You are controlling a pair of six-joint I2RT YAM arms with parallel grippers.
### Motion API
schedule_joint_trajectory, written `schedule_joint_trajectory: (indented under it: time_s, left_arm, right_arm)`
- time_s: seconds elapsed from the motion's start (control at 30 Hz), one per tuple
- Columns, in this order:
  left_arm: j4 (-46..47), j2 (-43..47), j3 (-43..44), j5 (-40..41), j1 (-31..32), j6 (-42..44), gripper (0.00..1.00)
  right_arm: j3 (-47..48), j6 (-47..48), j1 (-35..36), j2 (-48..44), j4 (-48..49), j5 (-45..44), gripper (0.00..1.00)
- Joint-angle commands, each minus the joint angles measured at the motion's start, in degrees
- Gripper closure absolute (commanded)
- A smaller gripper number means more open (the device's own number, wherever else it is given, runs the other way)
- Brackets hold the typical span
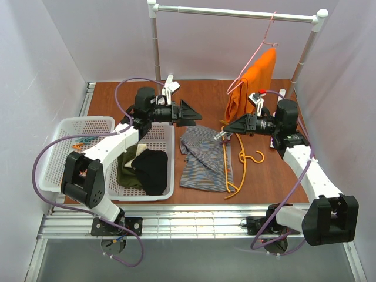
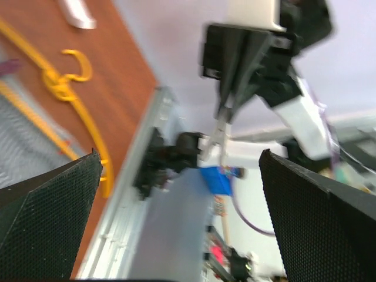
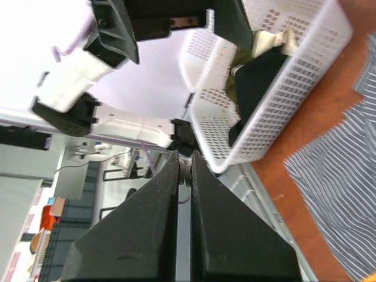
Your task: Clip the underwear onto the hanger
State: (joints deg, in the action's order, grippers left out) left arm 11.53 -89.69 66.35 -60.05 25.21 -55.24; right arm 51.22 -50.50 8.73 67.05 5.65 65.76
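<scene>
Top external: high behind both arm bases, looking down on the whole table (image 1: pixel 205 97). Left wrist: close, rolled sideways, facing the right gripper (image 2: pixel 225 114) straight ahead. Right wrist: close, likewise rolled, facing the left gripper (image 3: pixel 170 26). All three share the underwear (image 1: pixel 202 158).

Robotics lab test cell: white panels (image 1: pixel 41 70) wall a brown tabletop (image 1: pixel 205 97) on three sides. An aluminium rail (image 1: pixel 194 224) carrying two robot arms (image 1: pixel 111 145) lines its near edge, and a white clothes rail (image 1: pixel 235 13) spans the far edge.
</scene>
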Motion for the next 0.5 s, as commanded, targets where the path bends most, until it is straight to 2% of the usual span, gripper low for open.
schedule_joint_trajectory:
  time_s: [0.0, 0.07, 0.17, 0.47]
  left_arm:
    - [-30.14, 0.05, 4.49, 13.18, 1.77, 21.66, 0.02]
    - [-33.84, -0.92, 4.93, 18.55, 3.6, 22.63, 0.02]
    - [-34.82, -3.38, 4.41, 22.07, 6.85, 22.73, 0.02]
    - [-36.67, -13.48, 9.41, 25.78, 16.17, 21.32, 0.02]
  right_arm:
    - [-0.51, 9.86, -1.08, -1.22, -10.75, -1.5, 0.99]
    - [-1.55, 18.22, -1.44, -0.78, -16.26, -4.56, 0.99]
    - [-6.2, 24.11, -2.05, -2.44, -21.9, -9.48, 0.99]
    - [-21.59, 28.0, -2.84, -12.9, -23.41, -24.08, 0.99]
